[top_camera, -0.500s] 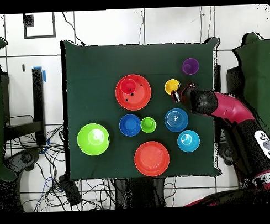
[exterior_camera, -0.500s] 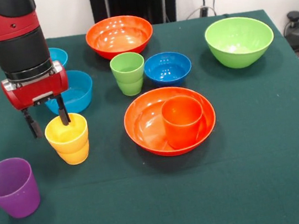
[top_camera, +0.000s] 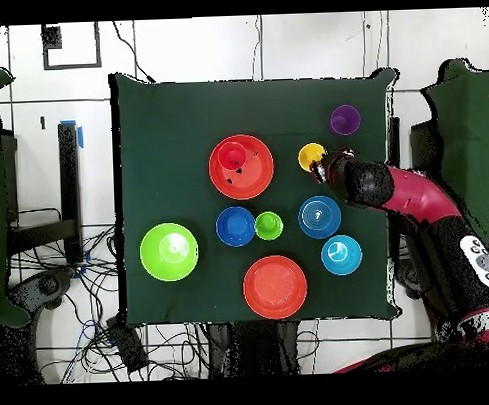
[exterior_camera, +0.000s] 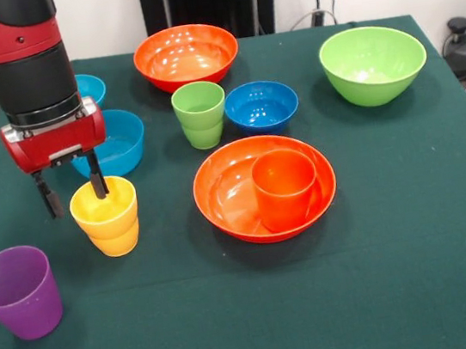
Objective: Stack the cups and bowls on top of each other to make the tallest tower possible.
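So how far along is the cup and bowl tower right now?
Barely started. Done: only the orange cup sits in an orange bowl. In hand: the open gripper straddles the yellow cup's rim, one finger inside, one outside. Left: the purple cup, green cup and other bowls stand apart.

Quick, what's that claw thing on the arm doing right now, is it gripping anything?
Gripper: open, holding nothing yet; one finger is inside the yellow cup, the other outside its rim.
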Robot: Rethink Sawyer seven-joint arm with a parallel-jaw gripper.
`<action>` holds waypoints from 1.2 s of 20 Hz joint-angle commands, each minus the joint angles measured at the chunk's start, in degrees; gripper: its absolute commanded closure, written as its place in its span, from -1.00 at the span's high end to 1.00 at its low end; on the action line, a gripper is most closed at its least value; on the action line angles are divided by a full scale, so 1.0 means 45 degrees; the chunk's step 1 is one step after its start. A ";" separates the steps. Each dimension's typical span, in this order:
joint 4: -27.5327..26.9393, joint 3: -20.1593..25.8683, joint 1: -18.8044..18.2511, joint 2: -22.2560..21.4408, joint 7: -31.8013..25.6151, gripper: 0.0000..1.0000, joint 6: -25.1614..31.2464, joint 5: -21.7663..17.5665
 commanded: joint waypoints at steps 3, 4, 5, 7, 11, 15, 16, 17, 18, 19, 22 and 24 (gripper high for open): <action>0.0300 0.0656 0.0133 0.0783 0.0076 1.00 -0.0471 -0.0675; 0.0310 0.0663 0.0117 0.0788 0.0069 1.00 -0.0463 -0.0672; 0.0314 0.0663 0.0109 0.0794 0.0069 1.00 -0.0472 -0.0675; 0.0320 0.0632 0.0125 0.0791 0.0105 1.00 -0.0503 -0.0694; 0.0283 0.0557 0.0187 0.0775 0.0149 1.00 -0.0449 -0.0700; 0.0273 0.0530 0.0166 0.0837 0.0153 1.00 -0.0459 -0.0710; 0.0256 0.0532 0.0170 0.0863 0.0160 1.00 -0.0484 -0.0713; 0.0239 0.0549 0.0163 0.0888 0.0130 1.00 -0.0465 -0.0712; 0.0226 0.0550 0.0158 0.0908 0.0113 1.00 -0.0478 -0.0726; 0.0229 0.0551 0.0140 0.0928 0.0087 1.00 -0.0501 -0.0751; 0.0224 0.0535 0.0151 0.0934 0.0087 1.00 -0.0559 -0.0794; 0.0217 0.0545 0.0158 0.0936 0.0079 1.00 -0.0555 -0.0793</action>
